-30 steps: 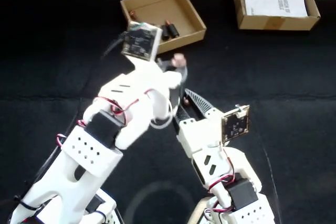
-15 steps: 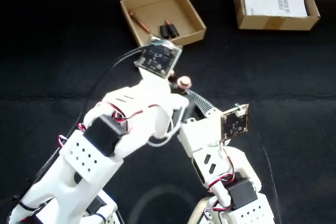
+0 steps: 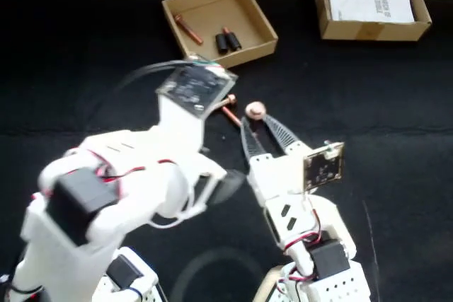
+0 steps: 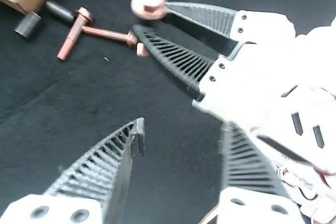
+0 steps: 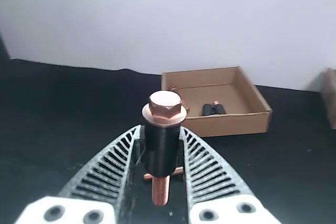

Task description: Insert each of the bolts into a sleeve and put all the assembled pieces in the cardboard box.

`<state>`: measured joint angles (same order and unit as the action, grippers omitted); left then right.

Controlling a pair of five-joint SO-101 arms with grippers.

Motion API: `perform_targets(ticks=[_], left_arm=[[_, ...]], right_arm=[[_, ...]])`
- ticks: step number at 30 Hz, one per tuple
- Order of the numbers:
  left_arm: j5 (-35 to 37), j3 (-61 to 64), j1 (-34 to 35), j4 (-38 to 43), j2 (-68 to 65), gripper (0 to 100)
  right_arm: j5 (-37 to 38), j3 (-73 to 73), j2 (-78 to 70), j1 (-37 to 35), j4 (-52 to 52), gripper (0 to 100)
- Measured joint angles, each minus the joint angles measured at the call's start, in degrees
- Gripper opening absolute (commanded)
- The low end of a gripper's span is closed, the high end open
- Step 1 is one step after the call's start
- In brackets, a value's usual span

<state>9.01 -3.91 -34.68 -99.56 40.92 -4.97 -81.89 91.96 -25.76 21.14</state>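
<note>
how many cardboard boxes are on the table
2: one cardboard box far middle, holding a loose bolt and black sleeves; a second box far right, holding a printed sheet.

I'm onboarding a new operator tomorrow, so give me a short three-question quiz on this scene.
1. True or false: the right end effector grips an upright sleeve with a bolt through it.
2. The left end effector is: A) open and empty; B) shut on a bolt; C) shut on a sleeve.
3. Fill in: in the cardboard box, beside the dark pieces, lies one copper ____.
Key: 1 true; 2 A; 3 bolt, the boxed bolt.
</note>
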Motion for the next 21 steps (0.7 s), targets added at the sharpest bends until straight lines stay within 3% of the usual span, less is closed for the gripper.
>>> perform_targets(ticks=[2, 9, 16, 21], left_arm=[[-0.09, -1.76, 3.25, -0.44, 1.93, 1], [-4.22, 0.7, 14.51, -0.7, 11.16, 1], [-4.57, 18.99, 26.02, 0.09, 20.4, 1], [-4.57, 35.52, 33.05, 10.29, 26.9, 1]], right_arm=[[0.0, 3.08, -4.04, 3.25, -0.53, 0.7], [0.0, 23.74, -25.67, 8.26, -0.97, 0.7], [0.0, 46.07, -49.93, 8.53, -0.97, 0.7], [0.0, 60.84, -66.55, 8.53, -0.97, 0.7]])
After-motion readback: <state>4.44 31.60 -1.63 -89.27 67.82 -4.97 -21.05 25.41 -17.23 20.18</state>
